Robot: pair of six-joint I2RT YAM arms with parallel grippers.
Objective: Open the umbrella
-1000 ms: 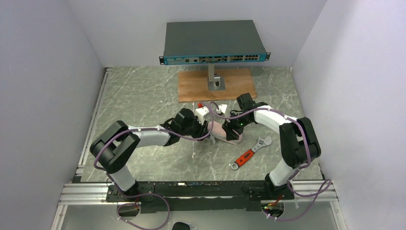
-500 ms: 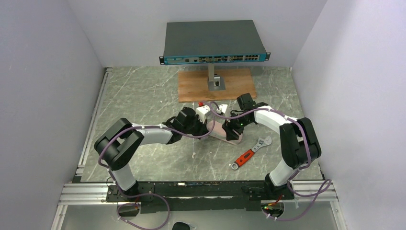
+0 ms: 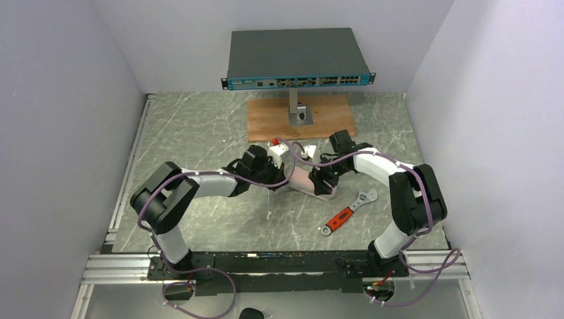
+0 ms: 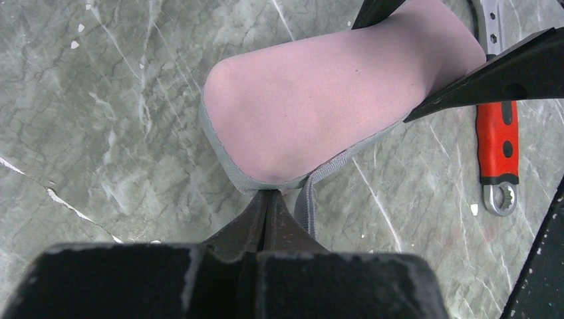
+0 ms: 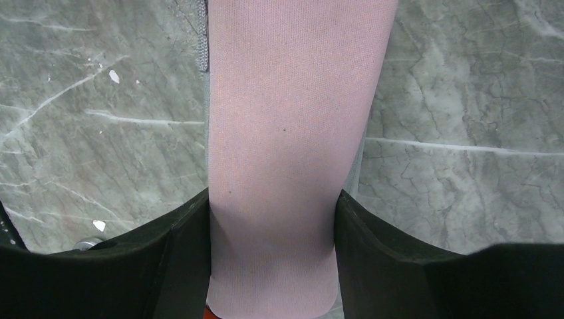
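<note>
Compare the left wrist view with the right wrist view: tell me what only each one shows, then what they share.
Left wrist only: the left gripper shut at the umbrella's grey hem, and the red-handled wrench. Right wrist only: no new object, just the roll's weave seen lengthwise, close up. Both: the pink umbrella, the right gripper clamped on its sides, the marble table.

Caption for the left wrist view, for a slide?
Left tool shut on the grey hem of the collapsed umbrella; right tool clamps its far end; red-handled wrench lies nearby.
</note>
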